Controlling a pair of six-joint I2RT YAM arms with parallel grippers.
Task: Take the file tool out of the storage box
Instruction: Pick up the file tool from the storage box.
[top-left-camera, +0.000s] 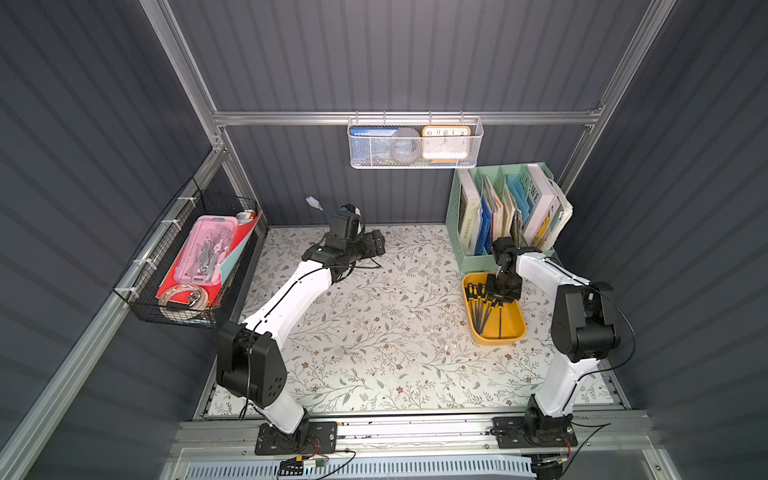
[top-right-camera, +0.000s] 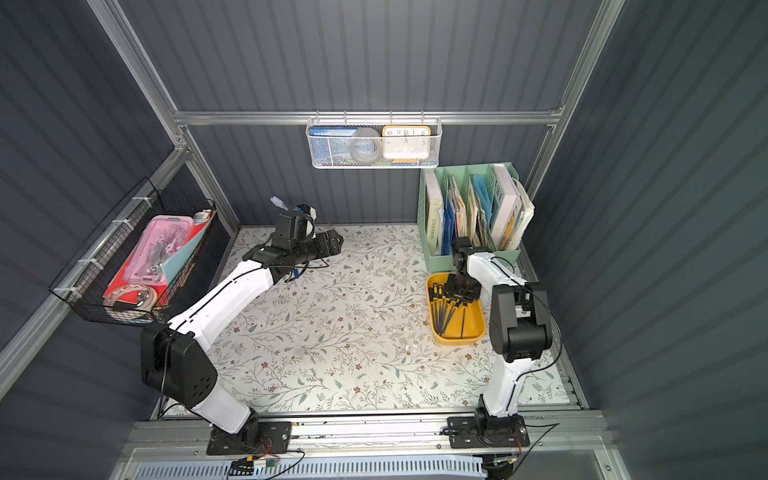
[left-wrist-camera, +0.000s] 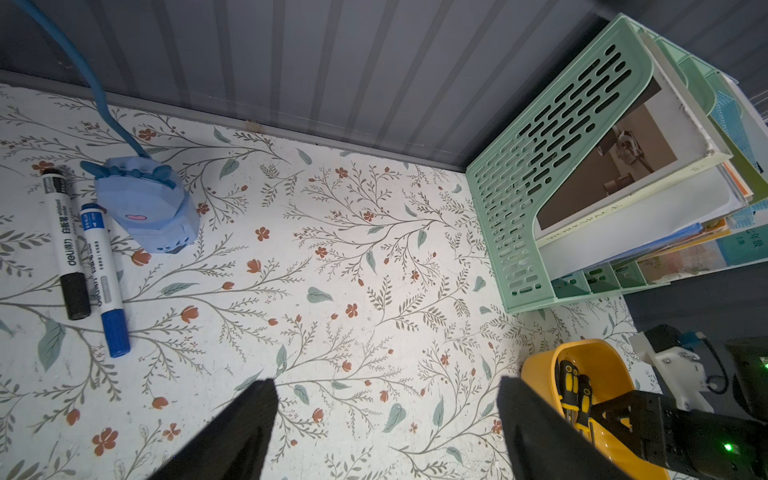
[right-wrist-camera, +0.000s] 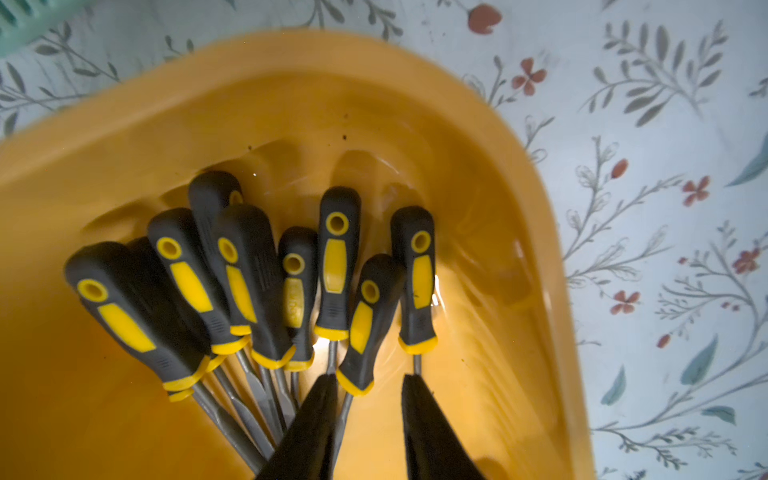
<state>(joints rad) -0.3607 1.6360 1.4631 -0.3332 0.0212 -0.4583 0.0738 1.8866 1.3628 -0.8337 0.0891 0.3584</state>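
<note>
Right wrist view: the right gripper (right-wrist-camera: 368, 382) hangs low inside the storage box (right-wrist-camera: 291, 58), its 2 fingers (right-wrist-camera: 307, 436) parted by a modest gap and clamping nothing. Roughly 9 files lie fanned on the box floor, with their black-and-yellow handles toward the far wall and their steel shanks running back under the fingers. The file tool (right-wrist-camera: 369, 316) nearest the grip lies with its yellow collar right in that gap. A neighbouring file (right-wrist-camera: 415, 274) has its shank passing under 1 finger.

In both top views the box sits on the floral table (top-left-camera: 374, 332), just in front of the mint-green book organizer (top-left-camera: 467, 262). The right arm is bent down over the box's far end. The left gripper (left-wrist-camera: 386, 386) is spread wide and empty over bare table, well apart from the box.

The step in hand looks like settling a pinch on 1 file. To do it well, centre the gap on that collar or on the shank just behind it. Sink until the tips nearly reach the floor, then close fully. The files crowd each other, so a skewed approach would likely trap 2 or nudge the whole fan. Thin steel may pivot in the grip, so a hold close to the handle should keep it level. Lift straight up before moving sideways, since the light box could slide if a tool drags on its low wall.
</note>
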